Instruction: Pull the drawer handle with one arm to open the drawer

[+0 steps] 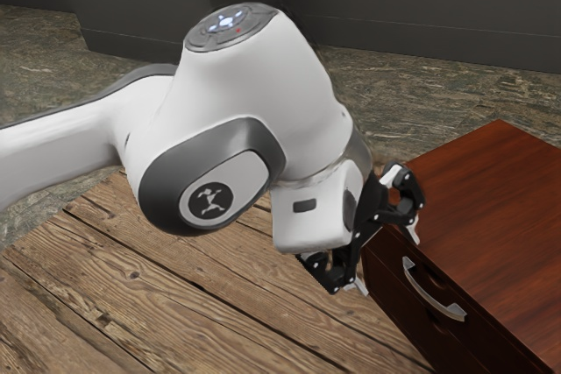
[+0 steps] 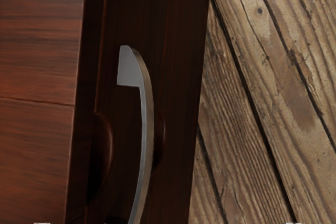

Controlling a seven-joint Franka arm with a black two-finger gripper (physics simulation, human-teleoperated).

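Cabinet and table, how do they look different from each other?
1. The cabinet is dark reddish brown; the table is paler, greyish brown.
2. The cabinet's surface is smooth and polished; the table is made of rough planks with cracks, knots and gaps.
3. The cabinet has a curved silver handle on its front; the table's planks are plain.
Both are wooden and show grain lines.

drawer handle [image 2: 143,129]: silvery metal, smooth, soft sheen;
drawer front [image 2: 178,77]: dark red-brown wood, smooth, satin;
table [image 1: 131,286]: pale planks, rough, cracked, matt;
arm [image 1: 263,85]: white shell, glossy, probably plastic; grey matt joint caps;
gripper [image 1: 387,260]: black, matt;
floor [image 1: 438,85]: mottled, stone-like, dull
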